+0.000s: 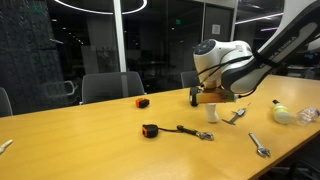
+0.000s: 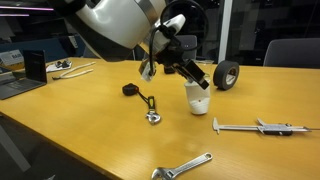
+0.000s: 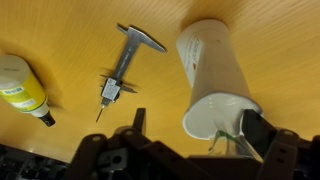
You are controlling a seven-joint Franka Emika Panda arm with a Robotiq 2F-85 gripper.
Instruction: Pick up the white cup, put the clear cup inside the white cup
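Observation:
The white cup stands upright on the wooden table, also in an exterior view. My gripper hangs just above its mouth, seen too in an exterior view. In the wrist view the white cup has its rim between my gripper's fingers, which are spread wide. A faint glinting see-through shape, the clear cup, sits at the rim beside the right finger. I cannot tell whether it rests inside the white cup.
A black tape roll stands behind the cup. Calipers, a wrench, a black cabled tool, a tape measure and a yellow-labelled bottle lie around. A laptop sits far off.

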